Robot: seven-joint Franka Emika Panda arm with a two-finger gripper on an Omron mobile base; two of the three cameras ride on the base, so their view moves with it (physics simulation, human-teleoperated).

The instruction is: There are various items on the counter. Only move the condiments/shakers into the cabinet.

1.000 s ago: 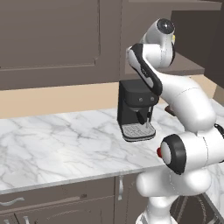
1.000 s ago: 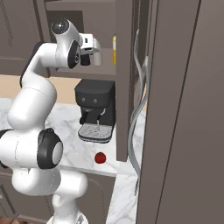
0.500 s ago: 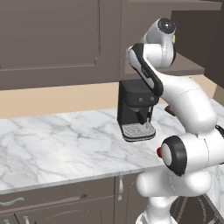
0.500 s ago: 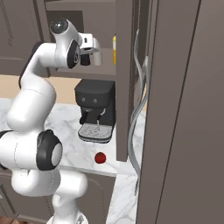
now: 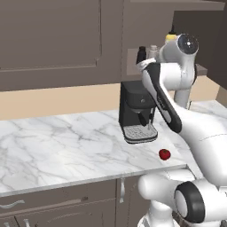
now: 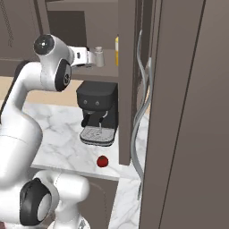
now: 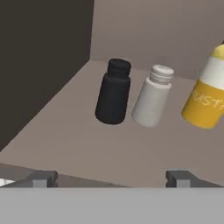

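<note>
On the flat brown shelf [image 7: 65, 144] of the dark wall cabinet [image 5: 133, 31] the three condiments stood upright in a row: the small dark bottle [image 7: 113, 92] nearest the cabinet's dark side wall, the grey shaker [image 7: 152, 96] just beside it with a thin gap between them, and the yellow squeeze bottle [image 7: 207, 99] a little farther off, cut by the edge of the hand view. In the left base view the dark bottle [image 5: 141, 54] and the shaker [image 5: 153, 51] showed above the arm, with the yellow bottle's top [image 5: 170, 35] peeking over the robot's wrist; in the right base view the shaker [image 6: 99, 57] and the yellow bottle [image 6: 116, 51] stood on the shelf just past the hand. The gripper [image 7: 110, 178] hovered at the front edge of the shelf, its jaws spread wide with nothing between them, set back from all three bottles and touching none. Below the cabinet, the black coffee machine [image 5: 136, 111] sat on the white marble tabletop [image 5: 57, 150] against the wall, and the small red fruit [image 5: 164, 154] lay on the marble in front of it, near the tabletop's front edge and well apart from the shelf.
</note>
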